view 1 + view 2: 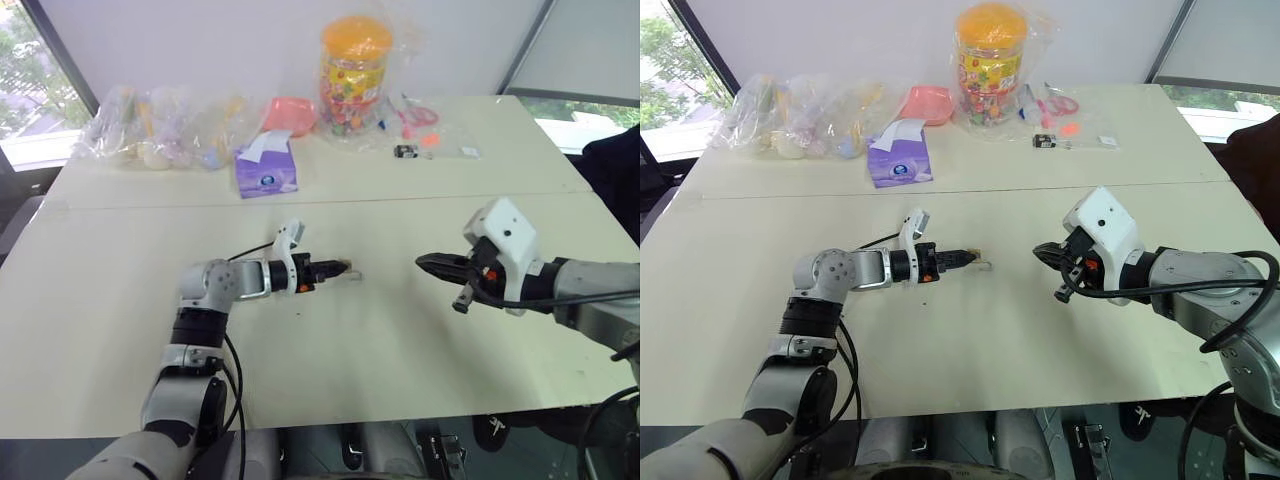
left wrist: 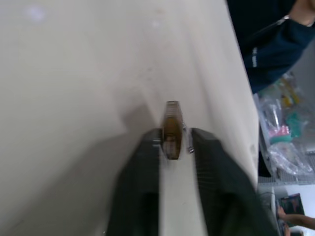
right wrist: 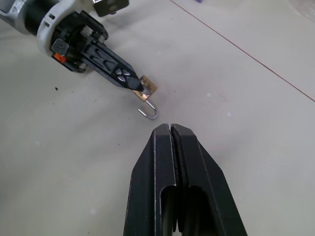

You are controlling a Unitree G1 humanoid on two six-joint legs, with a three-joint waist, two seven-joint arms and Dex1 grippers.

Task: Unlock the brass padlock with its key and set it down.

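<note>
Right wrist view: brass padlock (image 3: 146, 88), shackle swung out, lies on the worktop (image 3: 236, 98) between the left end effector's (image 3: 132, 83) parted fingertips; right end effector (image 3: 171, 129) pressed together, nearby.

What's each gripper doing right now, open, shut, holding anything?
Left gripper: fingers parted, the brass padlock between the tips, down at the table; a firm grip cannot be told.
Right gripper: shut, empty, raised off the table.
</note>
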